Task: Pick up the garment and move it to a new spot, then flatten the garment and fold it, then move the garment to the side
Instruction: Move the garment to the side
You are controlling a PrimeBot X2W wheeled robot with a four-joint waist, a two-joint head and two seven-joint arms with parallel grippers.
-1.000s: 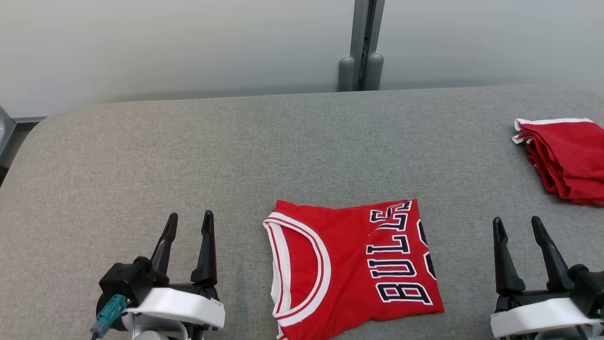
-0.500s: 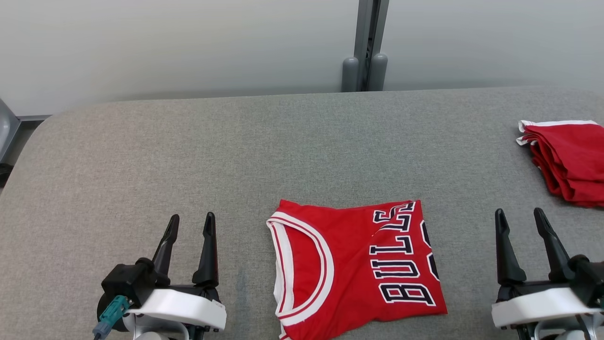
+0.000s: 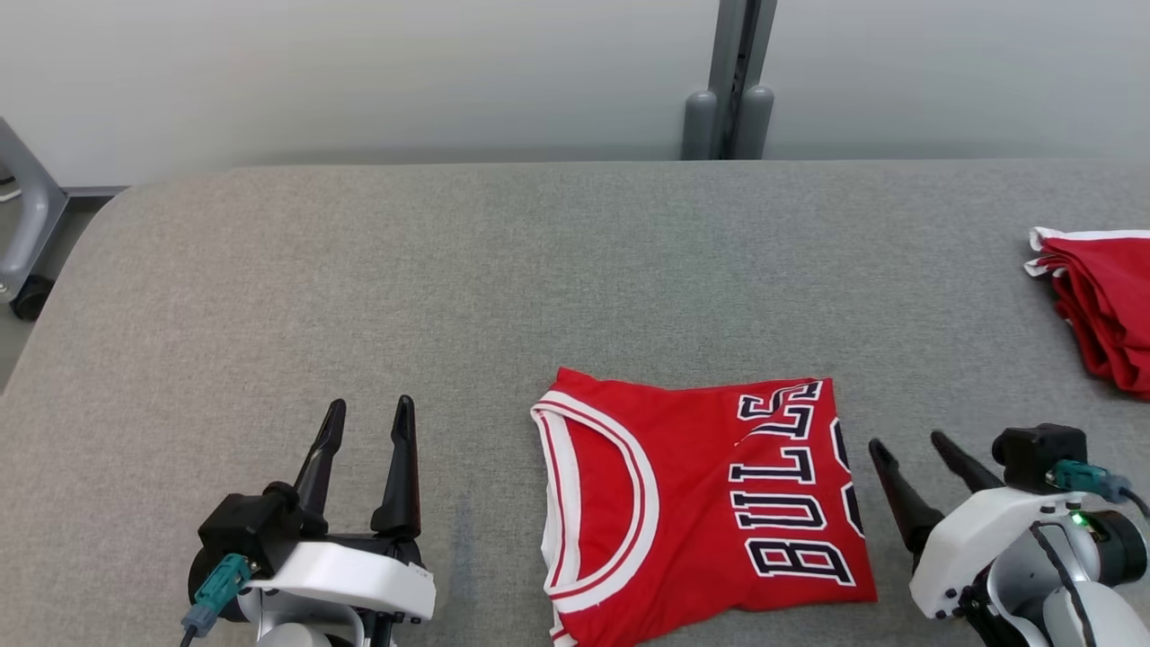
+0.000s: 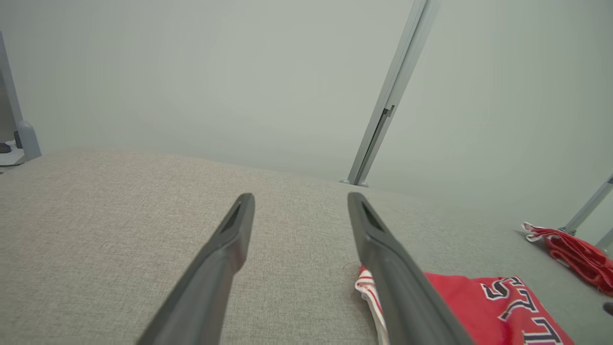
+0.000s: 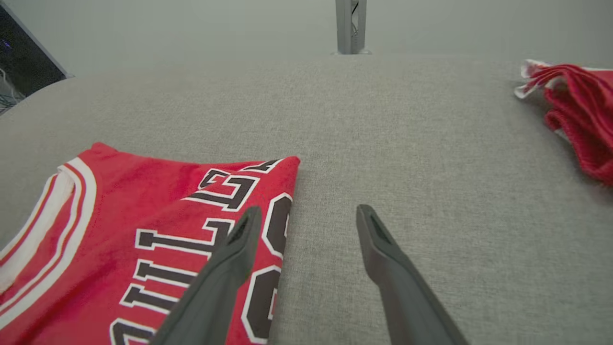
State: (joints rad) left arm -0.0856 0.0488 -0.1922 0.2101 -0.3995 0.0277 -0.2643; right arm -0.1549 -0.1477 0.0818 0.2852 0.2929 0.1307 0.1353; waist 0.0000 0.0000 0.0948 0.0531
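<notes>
Red garment (image 3: pixel 701 503) lies folded on the table (image 3: pixel 449 270), between the two sets of jaws. Left gripper (image 3: pixel 369 404) and right gripper (image 3: pixel 907 441) are released and empty, the right just beside it.

free: table (image 3: pixel 359 270) left, far half | obstacles: folded jersey (image 3: pixel 665 503) near centre, red pile (image 3: pixel 1110 305) far right

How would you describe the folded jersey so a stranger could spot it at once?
Start at the grey table and look to the middle of its near edge. There lies the folded jersey, flat and red. Unlike the rumpled red pile at the right edge, it shows dark block lettering and a white-trimmed neckline.
</notes>
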